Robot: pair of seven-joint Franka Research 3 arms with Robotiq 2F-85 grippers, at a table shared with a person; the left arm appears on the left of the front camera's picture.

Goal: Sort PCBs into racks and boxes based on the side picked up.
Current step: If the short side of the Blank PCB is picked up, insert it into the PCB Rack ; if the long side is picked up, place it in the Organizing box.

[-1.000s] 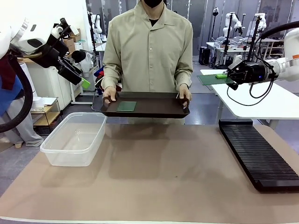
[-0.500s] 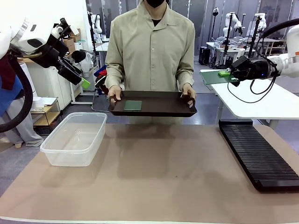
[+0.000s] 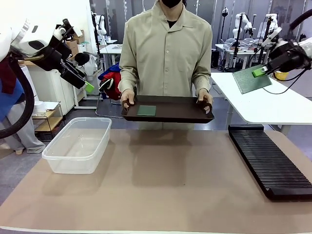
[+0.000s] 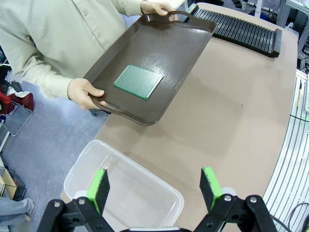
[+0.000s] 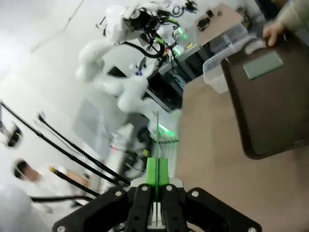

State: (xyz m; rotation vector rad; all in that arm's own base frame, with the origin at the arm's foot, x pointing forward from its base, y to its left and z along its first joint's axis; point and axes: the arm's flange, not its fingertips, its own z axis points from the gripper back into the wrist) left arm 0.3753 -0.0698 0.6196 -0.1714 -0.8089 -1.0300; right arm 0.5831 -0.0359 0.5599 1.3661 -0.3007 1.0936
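1 PCB (image 3: 249, 79) R hand (image 3: 260, 71), 2nd PCB (image 3: 146, 110) on tray (image 3: 181, 108).

Front camera: fixed, robot's side, slightly raised, faces across tan flat table top (image 3: 161, 185) toward person (image 3: 165, 53) at far side; mid range. Left wrist camera: high over left end, looks steeply down past left gripper (image 4: 157, 186), clear rectangular plastic tub (image 4: 135, 193) nearest. Right wrist camera: rolled, high at right, faces leftward across table. All three share tub and dark brown handled tray (image 3: 180, 109); front and left wrist share long black slotted rack (image 3: 268, 161).
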